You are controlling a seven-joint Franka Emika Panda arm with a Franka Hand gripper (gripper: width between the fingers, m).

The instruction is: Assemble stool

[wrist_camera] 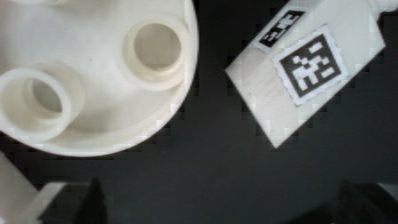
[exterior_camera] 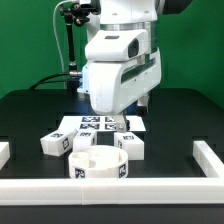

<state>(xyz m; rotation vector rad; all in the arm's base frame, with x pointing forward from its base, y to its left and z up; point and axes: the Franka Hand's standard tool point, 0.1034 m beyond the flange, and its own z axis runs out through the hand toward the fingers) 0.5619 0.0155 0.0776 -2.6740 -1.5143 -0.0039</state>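
Note:
The round white seat [exterior_camera: 100,165] lies at the front of the black table, its rim carrying marker tags. In the wrist view its underside [wrist_camera: 89,80] shows two round sockets. Three chunky white legs lie round it: one at the exterior view's left [exterior_camera: 55,143], one just behind the seat [exterior_camera: 85,143], and one at the right [exterior_camera: 128,147]. A tagged white leg [wrist_camera: 311,70] shows beside the seat in the wrist view. My gripper [exterior_camera: 118,126] hangs just behind the seat, above the table. It [wrist_camera: 217,205] is open, with only dark tabletop between its fingers [wrist_camera: 71,205].
The marker board [exterior_camera: 100,124] lies flat behind the seat, under the arm. White border rails run along the front [exterior_camera: 110,190], the exterior view's left [exterior_camera: 5,152] and right [exterior_camera: 207,155]. A black stand with cables [exterior_camera: 72,50] rises at the back.

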